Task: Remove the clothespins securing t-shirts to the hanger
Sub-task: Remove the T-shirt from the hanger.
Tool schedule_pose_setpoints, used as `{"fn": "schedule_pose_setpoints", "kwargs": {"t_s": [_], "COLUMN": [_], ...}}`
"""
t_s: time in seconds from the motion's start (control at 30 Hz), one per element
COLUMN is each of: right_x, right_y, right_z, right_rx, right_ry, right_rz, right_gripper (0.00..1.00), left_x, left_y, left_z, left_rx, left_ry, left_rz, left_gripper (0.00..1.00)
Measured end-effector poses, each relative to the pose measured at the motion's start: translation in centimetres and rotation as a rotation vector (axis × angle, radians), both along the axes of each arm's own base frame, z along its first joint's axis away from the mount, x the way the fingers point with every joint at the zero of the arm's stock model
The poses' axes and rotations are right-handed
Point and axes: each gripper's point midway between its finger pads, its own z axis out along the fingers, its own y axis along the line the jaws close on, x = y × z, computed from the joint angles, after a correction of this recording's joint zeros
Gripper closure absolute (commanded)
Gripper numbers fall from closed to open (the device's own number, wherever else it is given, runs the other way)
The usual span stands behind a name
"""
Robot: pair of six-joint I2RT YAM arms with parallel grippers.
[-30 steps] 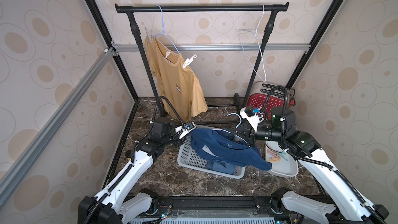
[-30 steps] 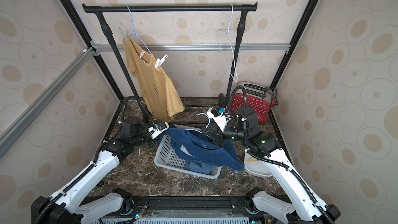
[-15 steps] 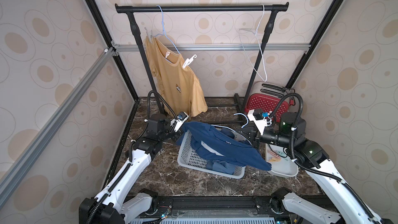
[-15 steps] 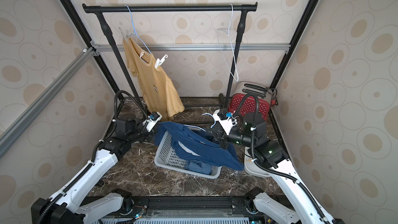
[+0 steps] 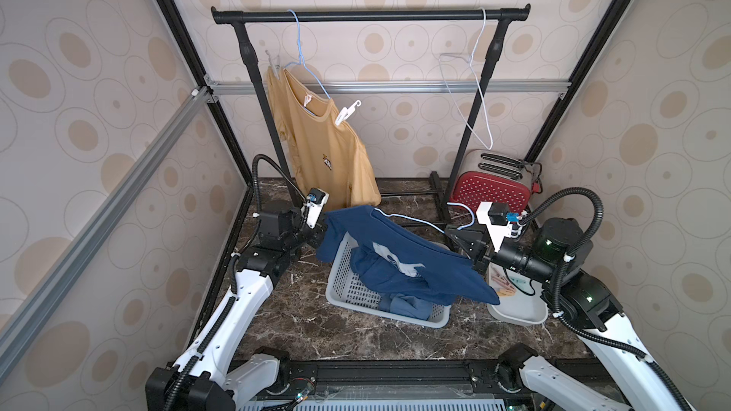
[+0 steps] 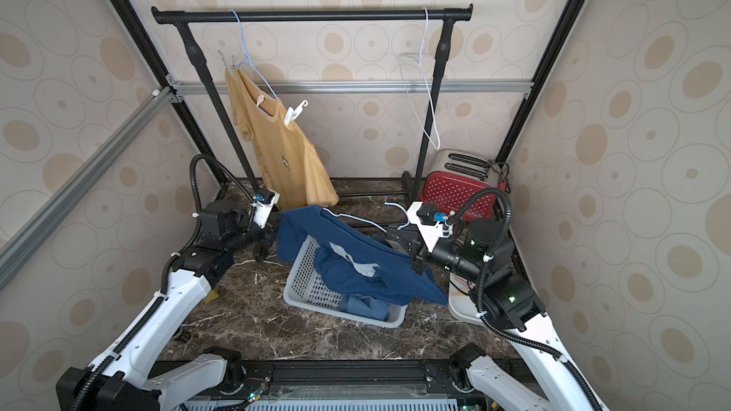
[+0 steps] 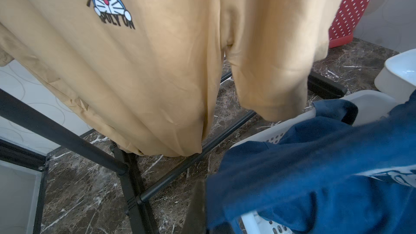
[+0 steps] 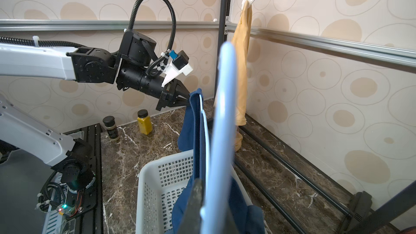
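Left jaws clench the shoulder of the dark blue cotton t-shirt [image 5: 399, 266]. Right jaws clamp its pale blue wire hanger [image 8: 225, 109] above the white perforated plastic basket [image 5: 344, 290]. Apparently the shirt is being slid on. Next comes the lift of the shirt on its hanger toward the rack.

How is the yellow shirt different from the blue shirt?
The yellow t-shirt hangs high from the rack; the blue t-shirt is stretched low over the basket between the left gripper and right gripper. The yellow t-shirt shows a white clothespin on its shoulder; the blue t-shirt shows none. Both sit on light blue hangers.
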Motion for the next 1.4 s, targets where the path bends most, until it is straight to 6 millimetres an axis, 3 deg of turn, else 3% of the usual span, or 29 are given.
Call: {"fn": "schedule_pose_setpoints", "kwargs": {"t_s": [0.8, 1.2, 1.4], "right_x": [2.7, 6.8, 6.2], "right_y": [-0.2, 2.4, 2.0], "right_z": [3.5, 3.6, 5.3], "right_rx": [0.153, 0.241, 0.246], "right_ry": [-0.049, 0.020, -0.032], "right_rz": [-0.089, -0.051, -0.051], "right_gripper": [1.00, 1.00, 1.00], "left_x": [0.0, -0.8, -1.2], "left_y": [0.3, 1.2, 1.3], "left_z": [0.1, -1.0, -1.9], "left_rx": [-0.039, -0.040, -0.036], "left_ry": [0.013, 0.028, 0.041], "left_rz": [0.026, 0.062, 0.064], "left_gripper": [1.00, 1.00, 1.00]}}
